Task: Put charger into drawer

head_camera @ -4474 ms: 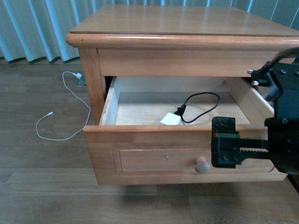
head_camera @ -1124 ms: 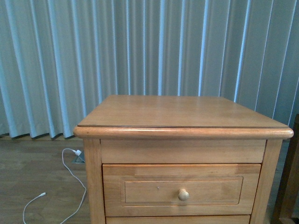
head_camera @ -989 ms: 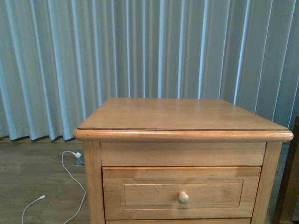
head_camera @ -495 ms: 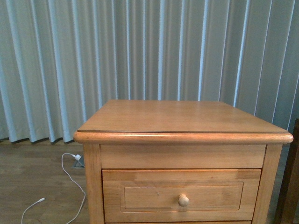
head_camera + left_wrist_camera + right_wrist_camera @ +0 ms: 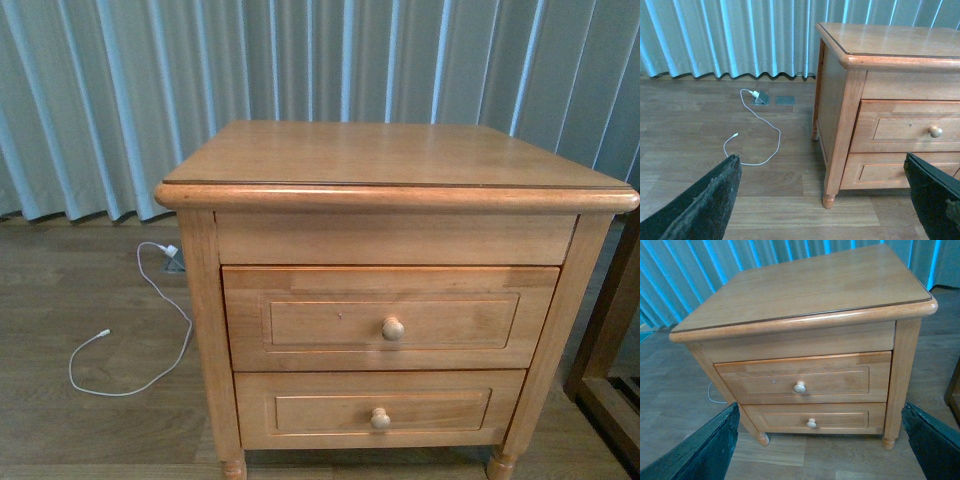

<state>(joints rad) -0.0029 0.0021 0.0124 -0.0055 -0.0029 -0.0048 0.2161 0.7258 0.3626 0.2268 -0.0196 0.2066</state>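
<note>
The drawer (image 5: pixel 300 290) is the upper of two in a light-brown nightstand, and it stands fully shut with its round pale knob (image 5: pixel 393 328) facing me. It also shows as the upper drawer (image 5: pixel 900 115) in the left wrist view and as the upper drawer (image 5: pixel 765 372) in the right wrist view. The charger is hidden. Neither arm appears in the front view. My left gripper (image 5: pixel 822 200) is open over bare floor by the nightstand's front left leg, away from the drawer. My right gripper (image 5: pixel 817 450) is open and empty, back from the nightstand's front.
The slightly shorter lower drawer (image 5: pixel 380 410) is shut too. A thin white cable with its white plug (image 5: pixel 168 250) lies looped on the wood floor left of the nightstand. Pale curtains (image 5: pixel 100 90) hang behind. A dark wooden frame (image 5: pixel 610 340) stands at the right.
4.5 s ago the drawer stood open with the charger inside and my right gripper at its front; now it is shut. Since half a second ago the view has dropped, showing both drawers.
</note>
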